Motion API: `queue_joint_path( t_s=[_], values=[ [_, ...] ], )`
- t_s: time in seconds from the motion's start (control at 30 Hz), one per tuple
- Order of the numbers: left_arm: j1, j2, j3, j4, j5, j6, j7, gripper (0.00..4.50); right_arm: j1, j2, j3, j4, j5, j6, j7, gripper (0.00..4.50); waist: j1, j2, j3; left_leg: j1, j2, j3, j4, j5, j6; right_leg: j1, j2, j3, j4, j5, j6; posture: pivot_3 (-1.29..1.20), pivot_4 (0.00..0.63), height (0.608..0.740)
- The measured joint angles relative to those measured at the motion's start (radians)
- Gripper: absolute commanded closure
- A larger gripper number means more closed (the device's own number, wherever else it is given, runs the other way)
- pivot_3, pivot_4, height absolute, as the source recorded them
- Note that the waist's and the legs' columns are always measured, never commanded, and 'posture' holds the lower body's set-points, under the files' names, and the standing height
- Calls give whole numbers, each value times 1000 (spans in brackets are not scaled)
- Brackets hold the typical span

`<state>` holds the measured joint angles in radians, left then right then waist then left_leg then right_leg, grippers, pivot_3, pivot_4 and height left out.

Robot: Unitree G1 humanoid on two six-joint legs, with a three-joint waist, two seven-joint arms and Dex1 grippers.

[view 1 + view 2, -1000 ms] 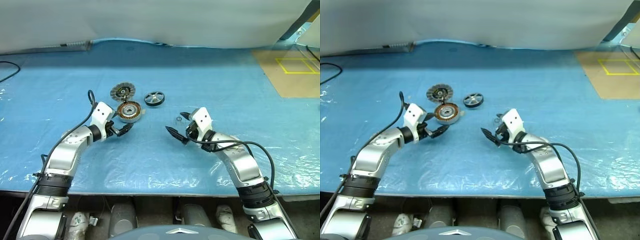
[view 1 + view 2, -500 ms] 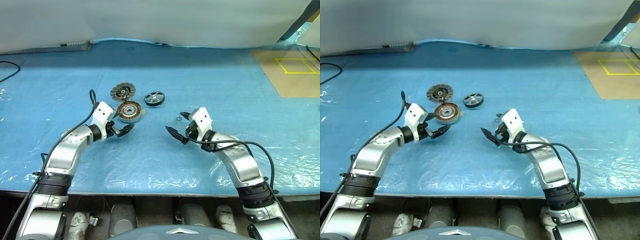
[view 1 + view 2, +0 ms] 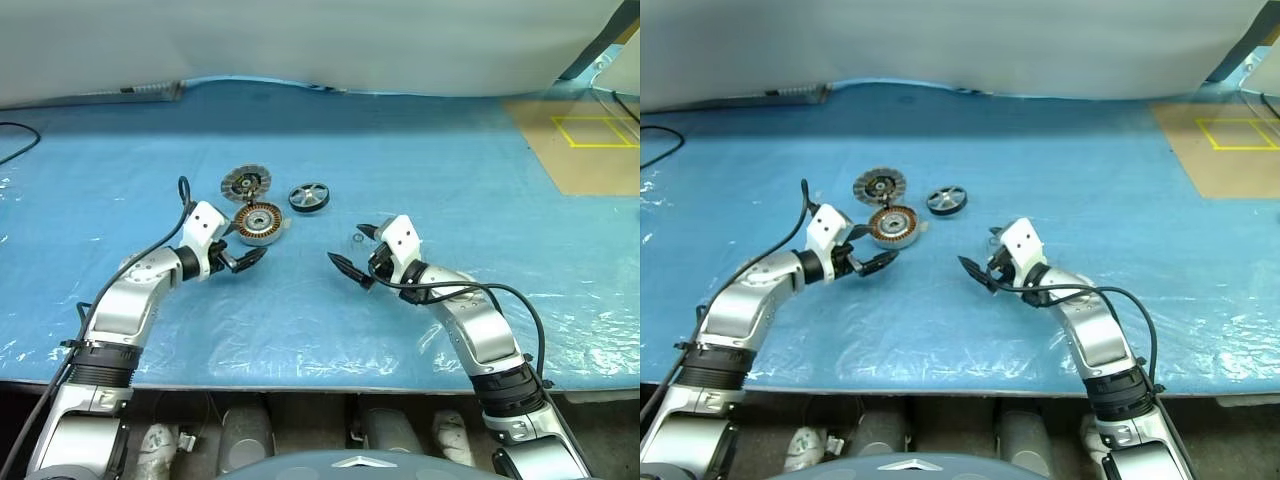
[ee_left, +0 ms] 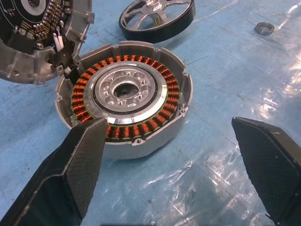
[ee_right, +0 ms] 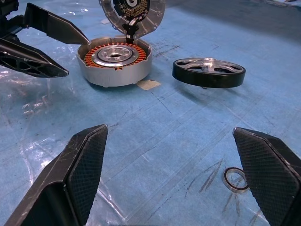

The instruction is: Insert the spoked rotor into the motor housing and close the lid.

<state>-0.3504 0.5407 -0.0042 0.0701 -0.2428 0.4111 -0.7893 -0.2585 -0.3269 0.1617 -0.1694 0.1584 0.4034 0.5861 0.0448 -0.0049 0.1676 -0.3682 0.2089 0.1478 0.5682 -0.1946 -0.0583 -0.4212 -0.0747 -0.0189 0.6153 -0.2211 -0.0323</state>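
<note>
The wheel (image 3: 309, 196) lies flat on the blue sheet (image 3: 420, 160), just right of the open drum (image 3: 259, 222), its lid (image 3: 245, 184) tipped back behind. My left claw (image 3: 240, 254) waits wide beside the drum; my right claw (image 3: 352, 256) gapes empty. My right wrist view reveals a small ring (image 5: 235, 179) nearby.

1. A wide table (image 3: 420, 150) is covered in glossy, wrinkled blue plastic sheeting.
2. A pale grey-white fabric backdrop (image 3: 300, 40) hangs behind it.
3. At the far right lies a tan cardboard panel (image 3: 575, 150) marked with yellow tape rectangles.
</note>
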Motion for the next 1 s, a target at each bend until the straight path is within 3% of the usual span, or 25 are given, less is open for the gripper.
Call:
queue_joint_path(
  t_s=[0.37, 0.73, 1.0],
  values=[
    [-191, 34, -9, 297, 1, -209, -217, 28, 9, 20, 5, -1, 2, -48, 12, 0, 3, 0, 0, 0, 0, 0, -1, 0, 0, 0, 0, 0, 0, 0, 0, 0, 150, 740],
    [-485, 34, -105, 783, 123, -560, -497, 28, 49, 32, 52, -3, 2, -117, 62, 0, 4, 0, 0, 0, -1, 0, -2, 0, 0, 0, 0, 0, -1, 0, 0, 0, 150, 740],
    [-589, -3, -158, 983, 222, -725, -598, 28, 48, 36, 56, -2, -3, -134, 53, 0, 10, 0, 0, 0, -1, 0, -2, 0, 0, 0, -1, 0, -1, 0, 0, 0, 150, 740]
  ],
)
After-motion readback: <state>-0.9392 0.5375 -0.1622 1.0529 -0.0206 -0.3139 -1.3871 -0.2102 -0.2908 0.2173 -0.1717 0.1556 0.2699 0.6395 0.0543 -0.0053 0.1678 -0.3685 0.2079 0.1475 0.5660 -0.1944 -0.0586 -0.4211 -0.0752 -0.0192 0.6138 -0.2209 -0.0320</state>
